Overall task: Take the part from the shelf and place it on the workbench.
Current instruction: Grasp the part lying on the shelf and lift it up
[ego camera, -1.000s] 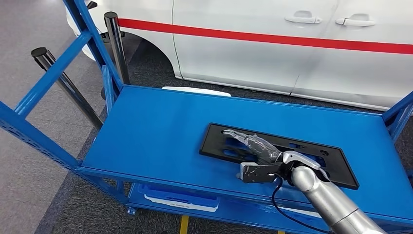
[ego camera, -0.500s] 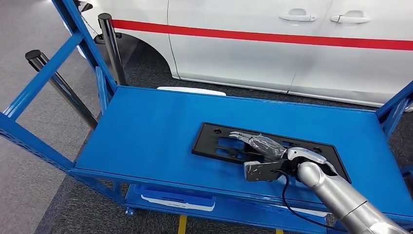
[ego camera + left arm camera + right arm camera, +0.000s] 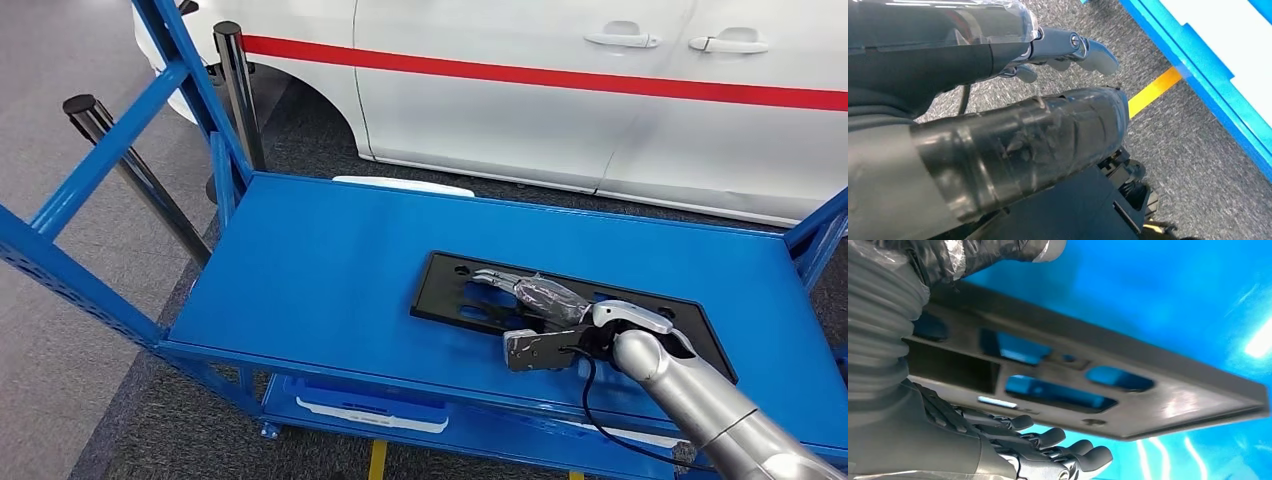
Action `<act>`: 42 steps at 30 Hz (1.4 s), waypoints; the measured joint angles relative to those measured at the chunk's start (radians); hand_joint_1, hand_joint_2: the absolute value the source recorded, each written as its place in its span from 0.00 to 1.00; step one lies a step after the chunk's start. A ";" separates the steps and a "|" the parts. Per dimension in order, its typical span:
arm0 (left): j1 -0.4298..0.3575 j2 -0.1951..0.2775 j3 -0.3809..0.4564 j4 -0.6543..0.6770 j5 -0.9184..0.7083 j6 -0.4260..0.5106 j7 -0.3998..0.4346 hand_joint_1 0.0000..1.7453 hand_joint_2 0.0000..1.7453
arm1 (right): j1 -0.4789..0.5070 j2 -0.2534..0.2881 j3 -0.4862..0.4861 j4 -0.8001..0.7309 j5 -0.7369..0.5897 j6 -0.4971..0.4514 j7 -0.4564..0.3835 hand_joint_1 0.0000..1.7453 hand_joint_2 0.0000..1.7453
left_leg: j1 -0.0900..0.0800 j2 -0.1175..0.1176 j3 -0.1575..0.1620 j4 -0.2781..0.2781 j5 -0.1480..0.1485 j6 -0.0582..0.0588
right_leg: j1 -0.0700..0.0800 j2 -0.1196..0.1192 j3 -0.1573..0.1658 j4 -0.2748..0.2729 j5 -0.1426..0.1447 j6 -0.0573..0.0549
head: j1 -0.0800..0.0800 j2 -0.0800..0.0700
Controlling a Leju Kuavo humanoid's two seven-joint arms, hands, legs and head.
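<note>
Head view: right robot hand [image 3: 535, 298] is open over the unlabelled black part [image 3: 640, 310] on the blue shelf [image 3: 300, 270].

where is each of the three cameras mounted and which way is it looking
Head view: high on the robot, looking forward and down at the blue shelf, the black part and a white car; right hand over the part.
Left wrist view: behind the hanging left hand, facing grey carpet and a yellow line.
Right wrist view: behind the right hand, facing the part.
Shared: head and right wrist views show the part and right hand.
</note>
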 joint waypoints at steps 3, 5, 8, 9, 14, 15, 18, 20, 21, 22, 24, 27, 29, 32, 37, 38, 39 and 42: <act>0.000 0.000 0.000 0.000 0.000 0.000 0.000 0.00 0.00 | 0.000 0.000 0.001 0.000 0.000 -0.001 0.002 0.00 1.00 | -0.003 0.000 -0.003 0.001 -0.001 -0.011 | 0.002 0.002 0.007 -0.021 0.001 -0.013 | -0.001 0.000; 0.000 0.000 0.000 0.000 0.001 0.001 0.000 0.00 0.00 | -0.002 -0.001 0.002 0.000 0.000 -0.005 0.005 0.00 1.00 | -0.002 0.000 -0.011 0.022 -0.020 -0.020 | -0.002 0.002 0.010 -0.027 0.004 -0.023 | -0.001 0.000; 0.001 0.000 -0.001 0.000 0.006 0.001 -0.001 0.00 0.00 | -0.004 -0.004 0.007 0.002 0.010 -0.024 0.015 0.00 1.00 | 0.002 0.001 -0.085 0.182 -0.106 -0.031 | -0.002 -0.001 0.011 -0.030 0.005 -0.036 | -0.001 0.000; 0.002 0.000 -0.001 0.000 0.007 0.002 -0.001 0.00 0.00 | -0.004 -0.006 0.011 0.003 0.021 -0.036 0.020 0.00 1.00 | 0.003 0.001 -0.116 0.246 -0.129 -0.032 | 0.000 -0.001 0.011 -0.030 0.005 -0.037 | -0.001 0.000; 0.005 0.001 0.000 0.000 0.015 0.006 -0.004 0.00 0.00 | -0.007 -0.007 0.034 0.016 0.147 -0.149 0.069 0.00 1.00 | 0.002 0.001 -0.054 0.109 -0.025 -0.022 | 0.002 0.000 0.015 -0.028 0.002 -0.036 | -0.001 0.000; 0.004 0.001 0.000 0.000 0.018 0.007 -0.006 0.00 0.00 | -0.009 -0.007 0.040 0.021 0.194 -0.182 0.089 0.00 1.00 | 0.001 0.001 -0.026 0.051 -0.006 -0.019 | 0.004 0.001 0.015 -0.027 0.002 -0.033 | -0.001 0.000; 0.006 0.002 0.000 0.000 0.028 0.011 -0.011 0.00 0.00 | -0.018 0.003 0.065 0.049 0.349 -0.269 0.160 0.00 1.00 | -0.003 0.000 -0.003 -0.002 0.001 -0.011 | 0.005 0.001 0.014 -0.030 0.004 -0.018 | -0.001 0.000; 0.008 0.002 0.000 0.000 0.031 0.014 -0.012 0.00 0.00 | -0.021 0.015 0.074 0.071 0.417 -0.309 0.181 0.00 1.00 | 0.000 0.001 0.002 -0.012 0.007 -0.002 | 0.004 0.002 0.016 -0.032 0.003 -0.009 | -0.001 0.000; 0.008 0.002 0.000 0.000 0.031 0.015 -0.012 0.00 0.00 | -0.023 0.020 0.078 0.082 0.444 -0.326 0.187 0.00 1.00 | 0.003 0.002 0.006 -0.019 0.011 0.003 | 0.004 0.002 0.013 -0.022 -0.006 -0.005 | -0.001 0.000; 0.007 0.002 0.000 0.000 0.033 0.016 -0.013 0.00 0.00 | -0.024 0.025 0.082 0.092 0.470 -0.341 0.196 0.00 1.00 | 0.004 0.002 0.009 -0.023 0.014 0.006 | 0.002 0.001 0.003 0.001 -0.024 -0.003 | -0.001 0.000; 0.007 0.002 0.000 0.000 0.036 0.018 -0.013 0.00 0.00 | -0.025 0.036 0.093 0.116 0.537 -0.377 0.227 0.00 1.00 | 0.004 0.002 0.011 -0.026 0.016 0.011 | 0.000 0.000 -0.043 0.107 -0.082 0.002 | 0.000 0.000; 0.010 0.003 0.001 0.000 0.042 0.019 -0.013 0.00 0.00 | -0.025 0.060 0.108 0.148 0.637 -0.419 0.285 0.00 1.00 | 0.003 0.004 0.011 -0.025 0.015 0.012 | -0.002 0.000 -0.099 0.227 -0.115 0.009 | 0.000 0.000; 0.011 0.003 0.001 0.000 0.043 0.019 -0.013 0.00 0.00 | -0.025 0.076 0.112 0.165 0.695 -0.433 0.313 0.00 1.00 | 0.004 0.004 0.014 -0.022 0.014 0.010 | -0.004 0.000 -0.054 0.144 -0.061 0.008 | 0.000 0.000; 0.011 0.002 0.002 0.000 0.043 0.019 -0.013 0.00 0.00 | -0.023 0.099 0.107 0.184 0.771 -0.456 0.346 0.00 1.00 | 0.001 0.002 0.015 -0.015 0.008 -0.001 | 0.000 0.000 0.033 -0.022 -0.009 -0.003 | 0.000 0.000; 0.012 0.003 0.002 0.000 0.045 0.019 -0.013 0.00 0.00 | -0.008 0.126 0.080 0.204 0.865 -0.495 0.384 0.00 1.00 | 0.003 0.002 0.005 0.013 -0.016 -0.029 | -0.002 -0.001 0.048 -0.053 0.004 -0.031 | -0.002 0.000; 0.013 0.003 0.002 0.000 0.046 0.019 -0.013 0.00 0.00 | -0.003 0.130 0.071 0.206 0.876 -0.500 0.388 0.00 1.00 | 0.005 0.002 -0.013 0.053 -0.043 -0.033 | -0.004 -0.003 0.049 -0.057 0.008 -0.036 | -0.003 0.000; 0.013 0.003 0.002 0.000 0.047 0.019 -0.013 0.00 0.00 | 0.003 0.134 0.063 0.207 0.887 -0.503 0.390 0.00 1.00 | 0.007 0.002 -0.036 0.109 -0.077 -0.037 | -0.003 -0.003 0.048 -0.058 0.009 -0.039 | -0.004 0.000; 0.018 0.003 0.003 0.000 0.051 0.019 -0.013 0.00 0.00 | 0.026 0.142 0.031 0.208 0.926 -0.514 0.400 0.00 1.00 | 0.013 0.002 -0.092 0.246 -0.130 -0.045 | -0.003 -0.004 0.045 -0.057 0.010 -0.040 | -0.006 0.000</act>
